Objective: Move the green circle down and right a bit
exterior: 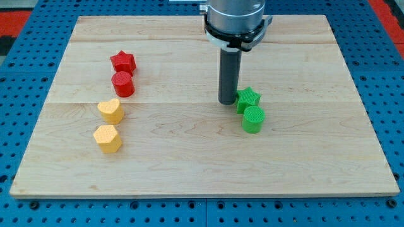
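Note:
The green circle point(253, 119) sits on the wooden board right of centre. A green star point(248, 99) sits just above it, touching or nearly touching it. My tip point(227, 101) rests on the board just left of the green star, close to or touching it, and up and left of the green circle.
A red star point(123, 62) and a red circle point(123, 83) sit at the view's upper left. A yellow heart point(111, 110) and a yellow hexagon-like block point(107, 138) sit below them. The wooden board point(202, 170) lies on a blue pegboard point(38, 25).

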Tool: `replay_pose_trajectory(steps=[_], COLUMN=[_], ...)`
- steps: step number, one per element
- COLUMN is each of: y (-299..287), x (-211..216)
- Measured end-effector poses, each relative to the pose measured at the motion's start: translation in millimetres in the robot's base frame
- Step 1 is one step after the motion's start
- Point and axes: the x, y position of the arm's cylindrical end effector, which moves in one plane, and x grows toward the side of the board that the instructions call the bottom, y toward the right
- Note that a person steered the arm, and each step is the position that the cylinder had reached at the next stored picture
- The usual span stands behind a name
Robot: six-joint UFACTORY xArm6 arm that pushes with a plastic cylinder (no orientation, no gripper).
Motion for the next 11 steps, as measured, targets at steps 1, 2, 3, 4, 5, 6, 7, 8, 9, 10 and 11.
replay_pose_trajectory(steps=[1, 2, 3, 4, 5, 6, 7, 8, 9, 10, 11], y=[18.7, 24.7, 13.2, -1.0, 13.4, 6.7, 6.7, 6.7, 12.1, 31.1, 5.8], x=[0.0, 0.0, 0.0, 9.7, 14.6, 14.7, 24.8, 33.9, 44.5, 56.7, 32.4])
